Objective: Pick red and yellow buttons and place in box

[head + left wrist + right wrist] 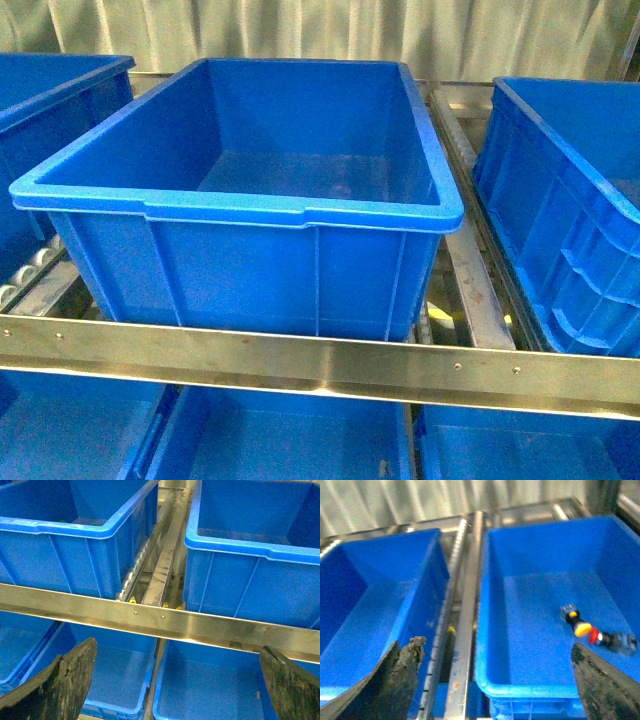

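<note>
Right claw: my right gripper [495,680] stands wide, dark worn fingers [400,675] far apart, nothing between them; it hangs above the near rim of the right-hand blue plastic bin [530,686].
Left claw: my left gripper [175,680] is likewise wide and empty, fingertips [70,675] well apart, below the steel shelf rail [160,620].
Yellow button: the small dark-bodied switch with round yellow cap [581,628] lies on the floor of that right-hand bin, not gripped.
Red button: the matching switch with round red cap [596,636] lies just beside the yellow one, seemingly touching; blur hides the detail.
Target box: presumably the large empty blue plastic crate [240,208] in the front view; I see no buttons on its visible floor.
Progress: judged nil. Neither button picked.
Remaining: both grasps, both transfers, both releases.
</note>
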Robot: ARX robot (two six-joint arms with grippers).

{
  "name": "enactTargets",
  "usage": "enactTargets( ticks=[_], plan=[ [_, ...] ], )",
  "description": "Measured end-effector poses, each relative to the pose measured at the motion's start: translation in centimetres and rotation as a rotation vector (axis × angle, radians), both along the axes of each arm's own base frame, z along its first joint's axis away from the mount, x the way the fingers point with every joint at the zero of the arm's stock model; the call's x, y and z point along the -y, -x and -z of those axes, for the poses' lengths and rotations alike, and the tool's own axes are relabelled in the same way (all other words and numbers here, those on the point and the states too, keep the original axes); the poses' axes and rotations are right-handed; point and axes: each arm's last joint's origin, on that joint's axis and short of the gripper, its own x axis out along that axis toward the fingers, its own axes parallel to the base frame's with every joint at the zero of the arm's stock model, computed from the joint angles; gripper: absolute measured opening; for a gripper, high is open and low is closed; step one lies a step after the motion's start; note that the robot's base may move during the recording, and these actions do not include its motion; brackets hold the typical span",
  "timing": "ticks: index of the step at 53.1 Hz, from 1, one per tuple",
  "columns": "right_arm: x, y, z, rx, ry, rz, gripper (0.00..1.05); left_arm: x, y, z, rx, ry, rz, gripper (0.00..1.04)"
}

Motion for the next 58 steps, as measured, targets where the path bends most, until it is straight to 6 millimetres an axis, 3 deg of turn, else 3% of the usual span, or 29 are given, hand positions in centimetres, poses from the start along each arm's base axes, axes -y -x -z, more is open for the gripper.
enactTargets(
  ticks=[4,6,9,23,41,58],
  plan=[
    [-0.1,2.5,2.5,0.029,0.087,-0.026,0.69,0.0,0.0,0.0,0.0,0.0,0.0,0.97],
    [-0.1,3.7,4.7,0.013,0.111,-0.026,0.58,0.0,0.0,0.0,0.0,0.0,0.0,0.97],
    [0.0,4.5,6.8,-0.006,0.125,-0.023,0.46,0.0,0.0,0.0,0.0,0.0,0.0,0.97],
    [0.0,5.7,9.5,-0.003,0.143,-0.024,0.04,0.0,0.0,0.0,0.0,0.0,0.0,0.97],
    [0.0,7.0,12.2,0.003,0.146,-0.024,0.04,0.0,0.0,0.0,0.0,0.0,0.0,0.97],
    [0.0,7.9,13.5,0.004,0.146,-0.024,0.04,0.0,0.0,0.0,0.0,0.0,0.0,0.97]
  ],
)
